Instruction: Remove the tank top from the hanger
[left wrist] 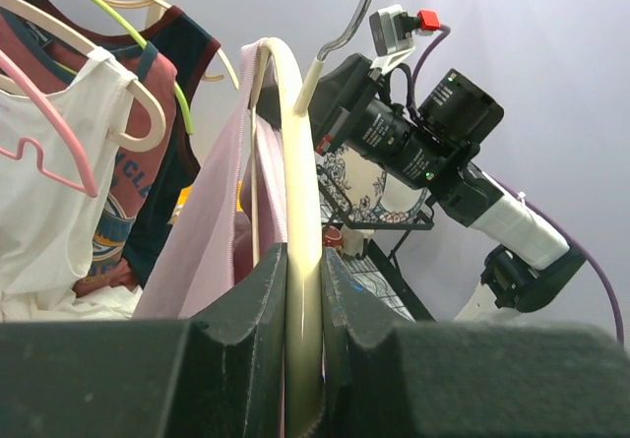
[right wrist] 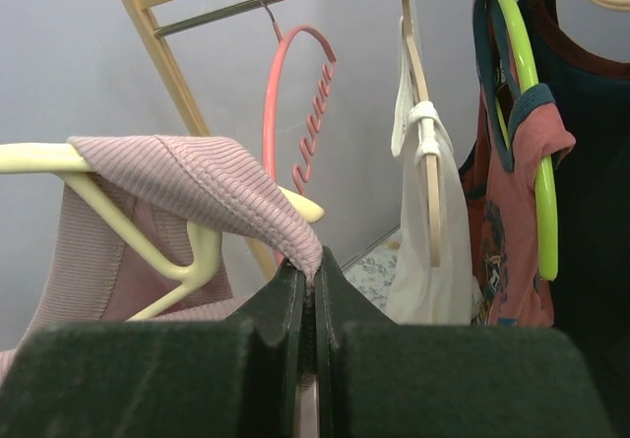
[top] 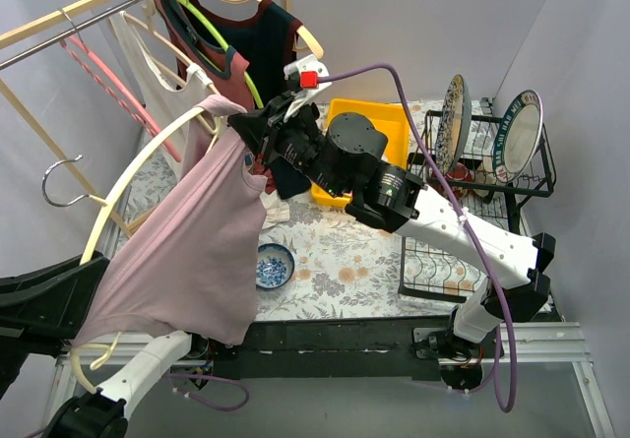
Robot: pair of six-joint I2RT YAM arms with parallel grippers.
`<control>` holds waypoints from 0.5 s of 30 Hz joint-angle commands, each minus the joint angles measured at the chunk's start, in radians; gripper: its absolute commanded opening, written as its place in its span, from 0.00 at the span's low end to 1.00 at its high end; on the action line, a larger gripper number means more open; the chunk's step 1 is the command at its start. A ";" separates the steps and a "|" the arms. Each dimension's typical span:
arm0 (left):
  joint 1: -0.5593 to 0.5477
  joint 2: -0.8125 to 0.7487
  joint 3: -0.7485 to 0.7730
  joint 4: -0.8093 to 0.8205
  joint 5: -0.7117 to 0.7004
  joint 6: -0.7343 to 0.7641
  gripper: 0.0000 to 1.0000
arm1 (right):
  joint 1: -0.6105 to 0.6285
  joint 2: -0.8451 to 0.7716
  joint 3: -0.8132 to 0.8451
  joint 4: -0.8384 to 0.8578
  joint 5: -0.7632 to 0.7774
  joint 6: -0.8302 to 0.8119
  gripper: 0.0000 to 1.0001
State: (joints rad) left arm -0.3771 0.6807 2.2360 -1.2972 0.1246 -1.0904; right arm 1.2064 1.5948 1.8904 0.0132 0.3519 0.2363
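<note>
A pink ribbed tank top (top: 192, 251) hangs on a cream plastic hanger (top: 128, 177) held up at the left of the top view. My left gripper (left wrist: 303, 290) is shut on the hanger's cream bar (left wrist: 295, 162). My right gripper (right wrist: 308, 276) is shut on the tank top's strap (right wrist: 212, 187), which is stretched over the hanger's end (right wrist: 300, 207). In the top view the right gripper (top: 246, 123) is at the top's upper right corner.
A clothes rail (top: 89, 20) at the back left carries a pink hanger (top: 103, 74), a white top (top: 162, 79) and dark tops (top: 261, 34). A yellow bin (top: 379, 128), a dish rack with plates (top: 492, 153) and a blue bowl (top: 274, 264) stand on the table.
</note>
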 commanded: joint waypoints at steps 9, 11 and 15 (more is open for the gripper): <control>-0.028 0.030 -0.036 -0.048 0.155 0.081 0.00 | -0.129 -0.096 0.033 0.010 0.139 0.000 0.01; -0.028 0.010 -0.052 -0.036 0.149 0.087 0.00 | -0.152 -0.104 0.032 -0.012 0.147 0.012 0.01; -0.031 0.011 -0.070 -0.060 0.130 0.101 0.00 | -0.186 -0.125 -0.002 -0.005 0.084 0.035 0.01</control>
State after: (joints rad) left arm -0.3973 0.7235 2.1715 -1.3319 0.2256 -1.0180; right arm 1.0996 1.5265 1.8851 -0.0437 0.3550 0.2626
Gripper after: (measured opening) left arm 0.139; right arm 0.046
